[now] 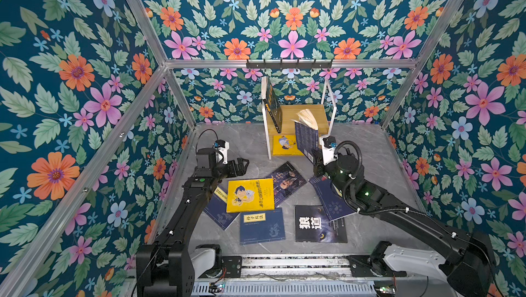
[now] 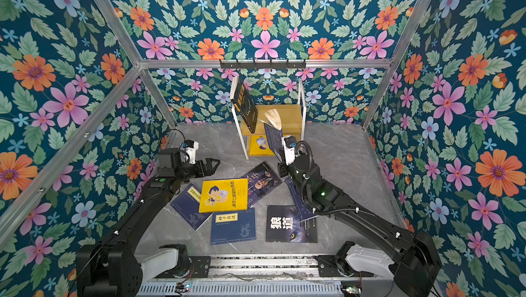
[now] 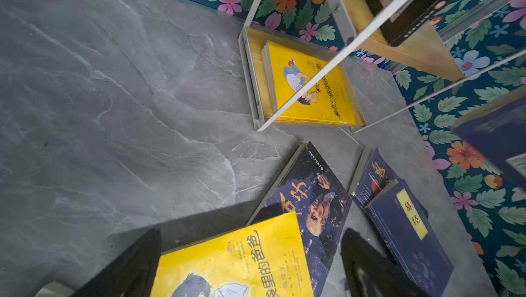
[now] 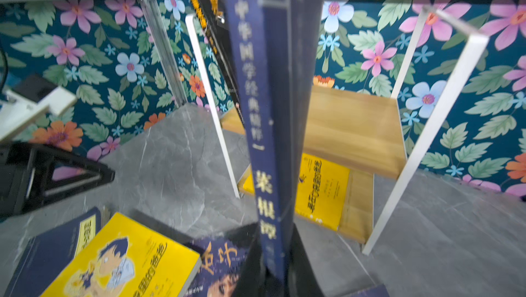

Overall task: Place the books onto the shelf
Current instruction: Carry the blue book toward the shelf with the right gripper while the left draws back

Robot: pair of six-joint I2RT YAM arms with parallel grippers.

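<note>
The shelf [image 1: 291, 115] [image 2: 289, 113] stands at the back. A black book [image 1: 271, 102] leans in its upper tier, and a yellow book [image 1: 284, 144] [image 3: 310, 82] lies on the lower board. My right gripper [image 1: 313, 156] [image 4: 274, 253] is shut on an upright navy book [image 1: 306, 136] [image 4: 256, 96] just in front of the shelf, its pages fanning at the top. Open and empty, my left gripper [image 1: 242, 164] [image 3: 253, 241] hovers above a yellow cartoon-boy book [image 1: 250, 196]. Flat on the table lie a dark portrait book [image 1: 287, 181], navy books [image 1: 262, 224] and a black wolf-eye book [image 1: 318, 224].
A black hook rail [image 1: 289, 63] hangs on the back frame above the shelf. Floral walls with aluminium posts close in the grey marble table [image 1: 227, 142] on three sides. The arms' base rail [image 1: 284, 264] runs along the front edge.
</note>
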